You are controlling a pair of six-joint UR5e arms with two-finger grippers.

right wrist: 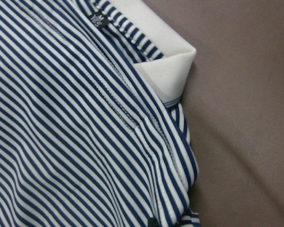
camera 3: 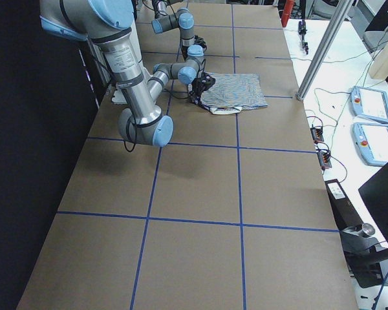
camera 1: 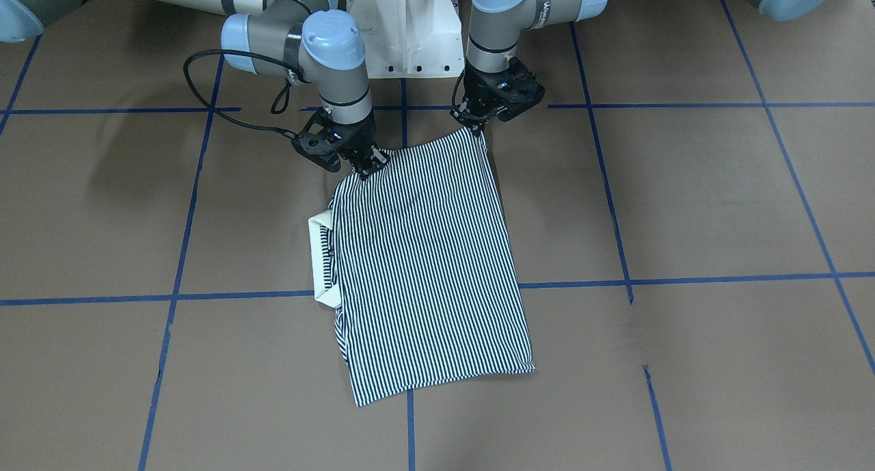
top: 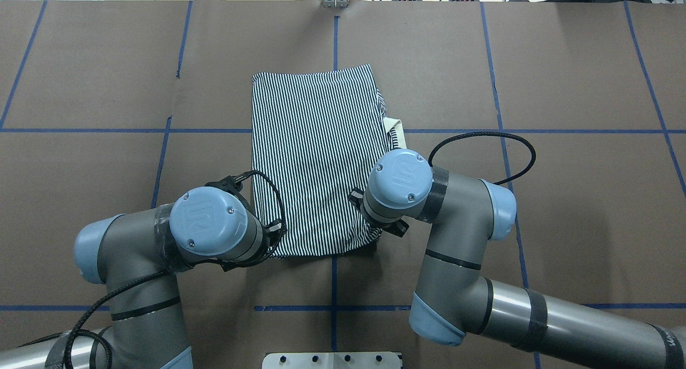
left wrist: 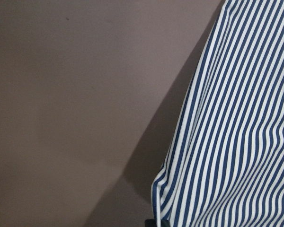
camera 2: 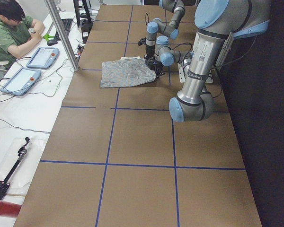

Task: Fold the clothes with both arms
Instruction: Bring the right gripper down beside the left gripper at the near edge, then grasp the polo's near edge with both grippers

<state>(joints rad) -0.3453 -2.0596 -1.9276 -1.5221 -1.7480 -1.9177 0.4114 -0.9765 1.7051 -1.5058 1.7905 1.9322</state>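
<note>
Flat on the brown paper-covered worktop (camera 1: 683, 197) with blue tape grid: a navy-and-white striped polo shirt (camera 1: 431, 252), already narrowed to a rectangle, cream collar (camera 1: 320, 259) poking out one side. Pinched at both robot-side corners by the black two-finger left hand (camera 1: 478, 119) and right hand (camera 1: 366, 162), each closed on cloth. Probably starting a crosswise fold; next, lift both corners evenly and carry them over to the far edge.

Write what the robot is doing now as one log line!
shirt: folded on table | left fingers: shut on shirt corner | right fingers: shut on corner on collar side
</note>
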